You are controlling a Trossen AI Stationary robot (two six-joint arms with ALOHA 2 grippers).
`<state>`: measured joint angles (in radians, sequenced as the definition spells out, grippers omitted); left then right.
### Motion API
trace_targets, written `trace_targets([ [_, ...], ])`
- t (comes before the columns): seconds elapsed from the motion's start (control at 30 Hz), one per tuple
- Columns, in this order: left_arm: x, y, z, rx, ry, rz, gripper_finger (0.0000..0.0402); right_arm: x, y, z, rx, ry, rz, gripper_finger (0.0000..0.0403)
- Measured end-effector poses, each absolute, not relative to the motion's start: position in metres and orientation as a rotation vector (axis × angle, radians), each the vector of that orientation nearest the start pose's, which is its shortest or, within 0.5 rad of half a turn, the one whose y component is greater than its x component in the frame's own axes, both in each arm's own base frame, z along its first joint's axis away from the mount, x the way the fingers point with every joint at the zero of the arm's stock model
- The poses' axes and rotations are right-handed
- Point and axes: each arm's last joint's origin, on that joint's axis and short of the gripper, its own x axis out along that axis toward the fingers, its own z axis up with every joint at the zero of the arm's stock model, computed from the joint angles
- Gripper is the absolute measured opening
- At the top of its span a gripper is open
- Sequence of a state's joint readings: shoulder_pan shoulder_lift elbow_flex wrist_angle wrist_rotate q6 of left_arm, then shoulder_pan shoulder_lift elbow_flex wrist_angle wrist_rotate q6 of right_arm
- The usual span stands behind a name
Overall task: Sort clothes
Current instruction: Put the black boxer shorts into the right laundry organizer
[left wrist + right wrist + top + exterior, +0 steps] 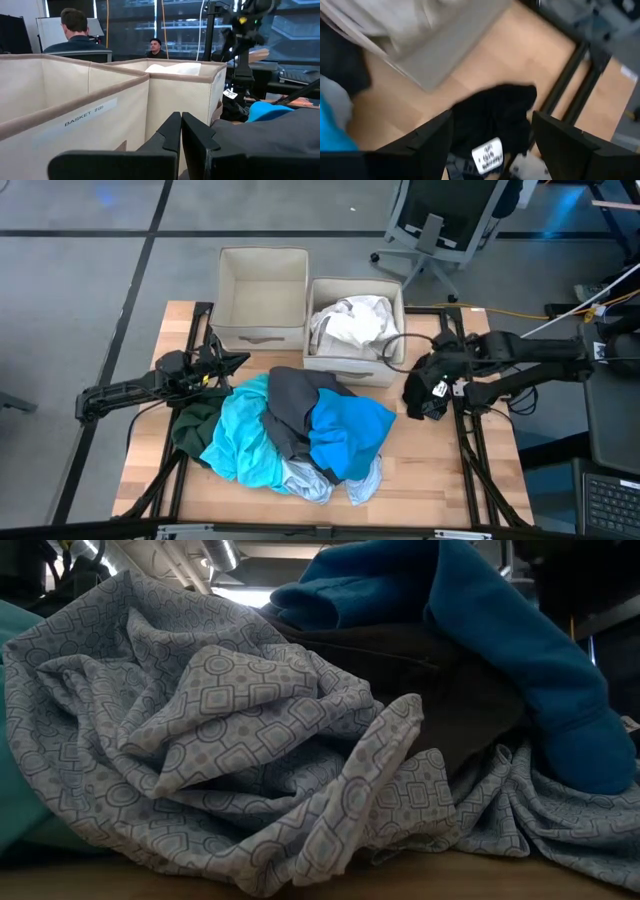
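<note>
My right hand point(428, 392) hangs over the surface's right edge, fingers apart above a black garment point(492, 125) lying there. The other clothes point(290, 432) lie heaped mid-surface; a white one point(350, 320) fills the right box point(355, 366). My left hand point(212, 368) waits pinched together, empty, beside the left box point(262, 332).

You've got two beige fabric boxes at the table's far edge, side by side and touching: left box point(262, 295), right box point(352, 330). The left one carries a "BASKET 2(2)" label point(90, 115). Wooden tabletop point(430, 480) on a black frame. Office chair point(440, 225) on the grey floor behind. Two people point(75, 30) sit beyond, whiteboard point(52, 31) near them.
</note>
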<state>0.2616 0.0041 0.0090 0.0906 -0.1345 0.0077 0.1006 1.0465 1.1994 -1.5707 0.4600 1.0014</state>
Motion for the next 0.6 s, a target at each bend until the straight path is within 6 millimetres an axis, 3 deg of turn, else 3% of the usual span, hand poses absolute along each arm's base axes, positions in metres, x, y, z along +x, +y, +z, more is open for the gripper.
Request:
trace_targets([
  [0.27, 0.092, 0.029, 0.175, 0.013, -0.095, 0.396, 0.0006, 0.129, 0.004, 0.282, 0.521, 1.256, -0.981, 0.0269],
  [0.6, 0.092, 0.029, 0.175, 0.013, -0.095, 0.396, 0.0006, 0.136, 0.005, 0.234, 0.597, 1.235, -0.987, 0.0269],
])
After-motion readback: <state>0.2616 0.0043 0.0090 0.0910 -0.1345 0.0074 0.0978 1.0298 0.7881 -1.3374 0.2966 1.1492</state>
